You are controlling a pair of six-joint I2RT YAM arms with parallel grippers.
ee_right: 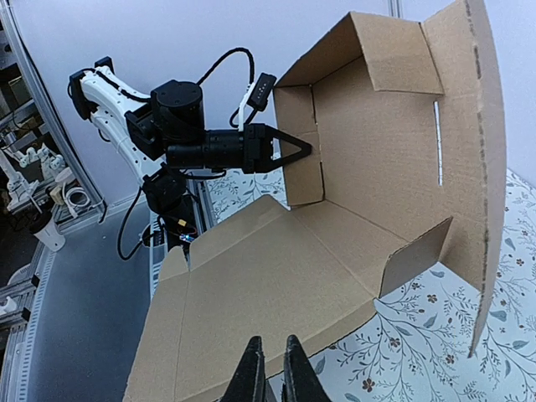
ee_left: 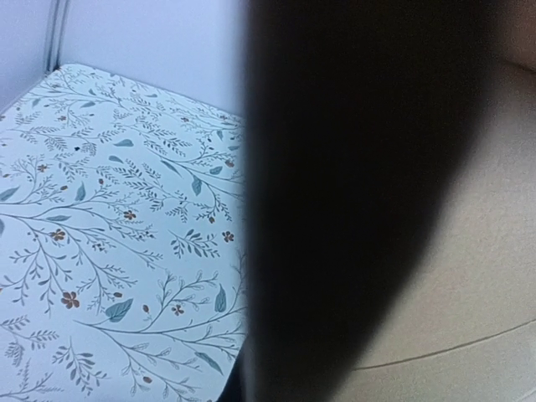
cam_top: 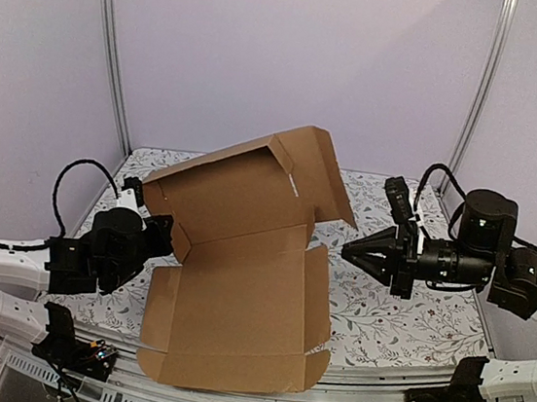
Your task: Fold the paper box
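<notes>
Paper box (cam_top: 237, 295): left gripper (ee_right: 306, 149) has its fingers drawn to a point on the edge of the small side flap (ee_right: 301, 180). We read that as a thin pinch on the cardboard, though its own camera gives only a dark finger against board. Right gripper (ee_right: 271, 345) has its fingers all but together with nothing between them, and hangs clear just off the box's right side.

The box lies open mid-table (cam_top: 401, 315). Its base panel is flat between the arms, its front edge is near the table's near edge, and the lid (cam_top: 261, 181) stands tilted back.

Risks we see:
- The pinch sits on the flap edge only, so any pull could slip it off or crease the flap, and the lid would drop.
- Nothing holds the base down, so a push from the right could slide the whole box toward the left arm or off the near edge.
- The closed right fingers are a narrow point and could dent the board instead of folding at the crease.
- The right side wall (cam_top: 320, 301) is only half up, so the lid could close over it.
</notes>
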